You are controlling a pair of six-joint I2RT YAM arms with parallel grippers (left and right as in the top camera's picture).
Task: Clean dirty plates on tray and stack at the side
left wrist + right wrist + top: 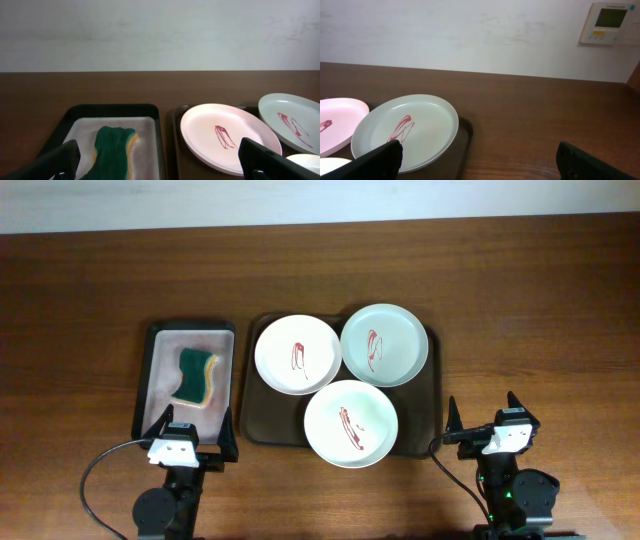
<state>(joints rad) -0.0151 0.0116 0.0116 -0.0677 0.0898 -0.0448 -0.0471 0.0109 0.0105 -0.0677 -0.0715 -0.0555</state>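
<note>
since none of them is wiped yet and each is marked with a red smear, a white plate (298,354), a greenish plate (384,344) and a third plate (351,423) are left lying flat on the brown tray (432,395) in the middle of the surface (540,290). the first two are set side by side at the far end, rims touching or nearly so. the third is crowded against them at the near end and hangs out over the tray's near rim.

a green and yellow sponge (195,375) is kept in a smaller black tray (150,385) just beside the brown one, apparently so that it can be reached from the left. the left pincer (197,416) is held spread wide and empty at that tray's near end, facing the sponge. the right pincer (482,402) is likewise spread and empty, over bare surface just right of the brown tray, where a stack could probably be built.

nothing is seen between the left pincer and the sponge except the black tray's pale floor. because the plates are packed so closely, the overhanging one is likely to be in the way of the two behind it.
</note>
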